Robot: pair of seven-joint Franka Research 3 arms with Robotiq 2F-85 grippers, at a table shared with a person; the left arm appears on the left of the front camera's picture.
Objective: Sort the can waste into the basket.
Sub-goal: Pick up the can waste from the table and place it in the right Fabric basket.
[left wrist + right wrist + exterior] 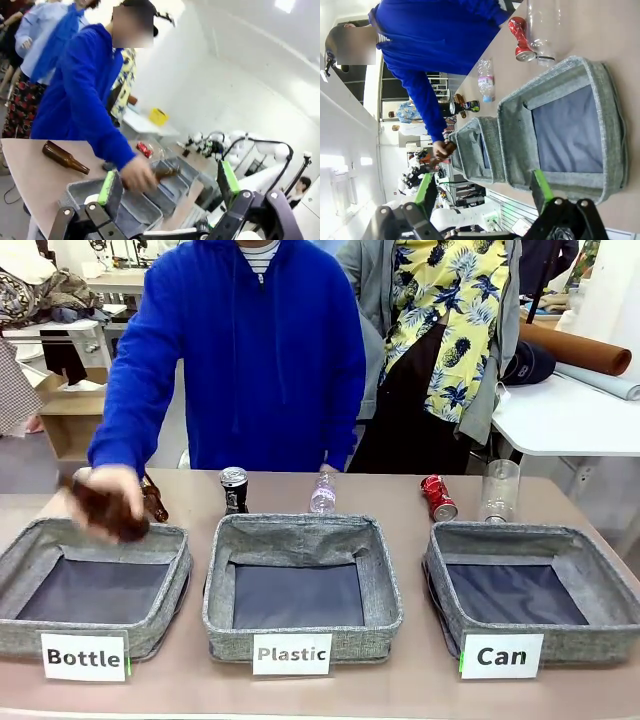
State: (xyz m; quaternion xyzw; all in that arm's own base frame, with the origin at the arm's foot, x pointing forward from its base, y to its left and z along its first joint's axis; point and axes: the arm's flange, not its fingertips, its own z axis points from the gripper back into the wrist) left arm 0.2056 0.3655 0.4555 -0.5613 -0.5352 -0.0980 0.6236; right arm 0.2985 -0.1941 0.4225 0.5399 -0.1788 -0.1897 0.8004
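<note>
Front view: red can (437, 498) lies on the desk (400, 680) just behind the Can basket (590, 643), at its far left corner. Black can (234, 489) stands upright, well left of that basket.

Left wrist view: left claw (168, 181) spread wide, gripping nothing.

Right wrist view: right claw (482, 186) spread wide, gripping nothing, short of the Can basket. Red can (519, 32) lies on its side just past the basket's far wall.

Three baskets (530, 532), two cans (437, 498), two brown bottles (153, 502), two plastic bottles (322, 493).
</note>
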